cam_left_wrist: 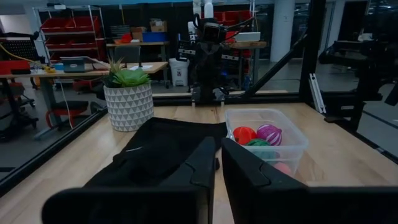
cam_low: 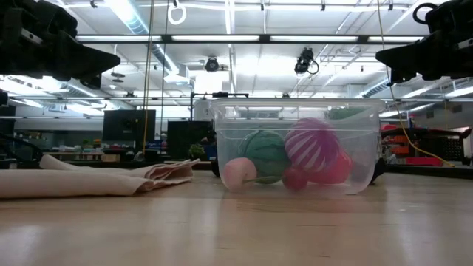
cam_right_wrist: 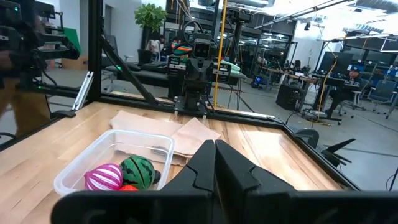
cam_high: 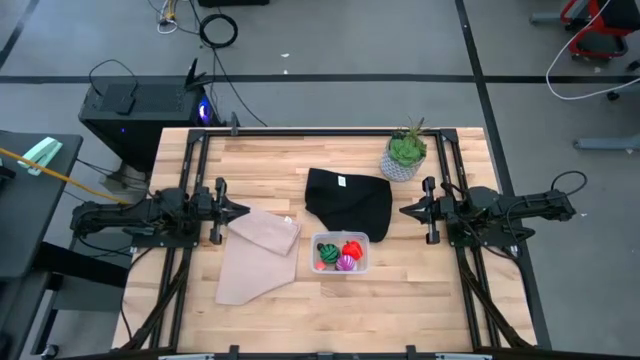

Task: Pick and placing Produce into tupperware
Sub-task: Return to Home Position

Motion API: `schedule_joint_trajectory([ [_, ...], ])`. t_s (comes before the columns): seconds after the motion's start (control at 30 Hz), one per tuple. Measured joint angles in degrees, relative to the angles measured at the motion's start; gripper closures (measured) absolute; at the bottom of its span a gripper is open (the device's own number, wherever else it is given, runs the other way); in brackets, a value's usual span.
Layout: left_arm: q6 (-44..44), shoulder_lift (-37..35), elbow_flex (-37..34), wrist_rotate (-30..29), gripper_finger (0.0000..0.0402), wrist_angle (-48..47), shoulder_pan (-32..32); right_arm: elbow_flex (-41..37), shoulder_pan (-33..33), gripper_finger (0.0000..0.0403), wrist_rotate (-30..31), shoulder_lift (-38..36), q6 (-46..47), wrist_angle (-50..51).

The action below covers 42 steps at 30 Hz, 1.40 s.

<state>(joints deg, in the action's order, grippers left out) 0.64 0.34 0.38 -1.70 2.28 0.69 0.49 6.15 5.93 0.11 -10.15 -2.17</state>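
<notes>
Clear plastic forms the tupperware (cam_high: 341,253), a small rectangular tub with rounded corners. It is set on the wooden counter (cam_high: 420,310) near its middle, just beside a black cloth (cam_high: 350,205) on one side and a beige cloth (cam_high: 262,250) on another.

Four toy pieces are seen inside the tub: a red piece (cam_high: 353,247), a dark-green striped ball (cam_high: 327,256), a purple-magenta ribbed ball (cam_high: 346,263) and a small pale pink piece, packed close together. In the low view the pale pink piece shows at the bottom of the tub. No loose produce is seen on the counter or on either cloth.

The left end effector (cam_high: 243,210) is held raised at the left side of the counter, by the beige cloth. It is clenched to a narrow slit and grasps nothing. The right end effector (cam_high: 404,211) is held at the right side, well apart from the tub, and is clenched and empty too. A leafy plant in a pale patterned pot (cam_high: 405,155) stands at the far right corner, untouched.

The filling is judged to be complete. Only the settling of both arms at their resting places appears to be left, and that looks nearly done.
</notes>
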Motion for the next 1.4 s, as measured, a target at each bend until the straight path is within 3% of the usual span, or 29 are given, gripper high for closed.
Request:
schedule_joint_trajectory([
  [1.4, 0.02, 0.00, -0.01, 0.01, 0.0362, -0.01, -0.02, 0.00, 0.00, 0.0386, -0.02, 0.01, 0.00, 0.00],
])
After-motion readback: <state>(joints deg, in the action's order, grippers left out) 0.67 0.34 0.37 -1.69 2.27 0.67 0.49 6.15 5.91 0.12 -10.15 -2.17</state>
